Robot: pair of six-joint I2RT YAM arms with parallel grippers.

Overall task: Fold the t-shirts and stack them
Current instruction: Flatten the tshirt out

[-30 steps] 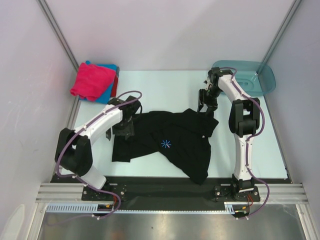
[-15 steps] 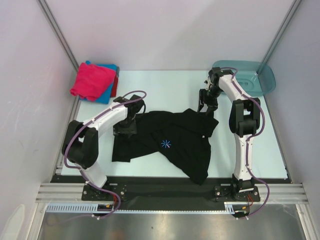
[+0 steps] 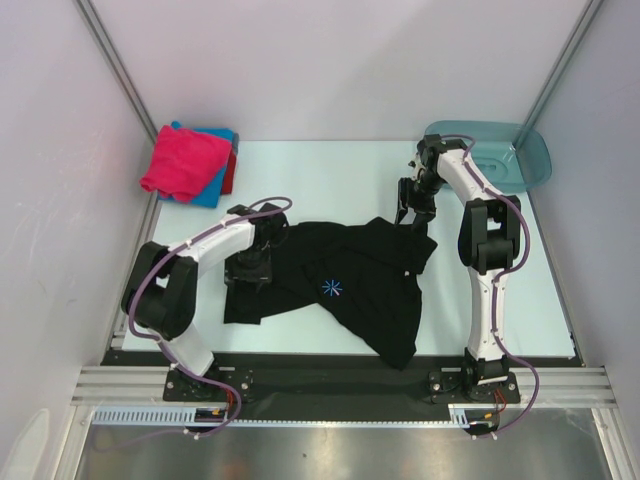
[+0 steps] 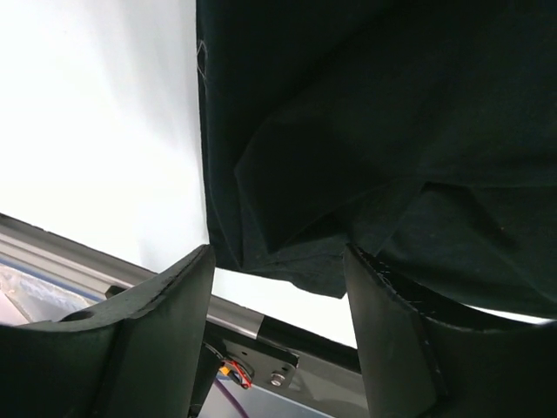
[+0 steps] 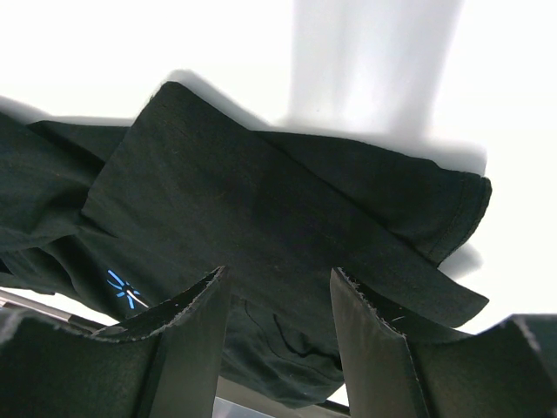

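1. Since a second ago, the left gripper has slid a little toward the near edge of the table, and its arm's elbow has swung inward. The right arm and all the cloth lie as they did then.
2. Four t-shirts are in view: one black, one pink, one blue and one red.
3. The black t-shirt lies spread and rumpled across the middle of the table. Its lower corner reaches the near edge, and one small starburst print faces up near its centre.
4. The other three sit folded in one pile at the far left corner. The pink t-shirt is on top, the blue t-shirt shows beneath it, and a strip of the red t-shirt shows at the pile's right side.
5. The left gripper is over the left part of the black t-shirt. In its wrist view the two fingers stand apart, with black cloth in the gap and bare table beside it. Nothing is pinched.
6. The right gripper hangs at the far right corner of the black t-shirt. Its two fingers are also spread, and the cloth shows between them. It holds nothing.
7. One translucent teal basin sits at the far right corner of the table, behind the right arm.
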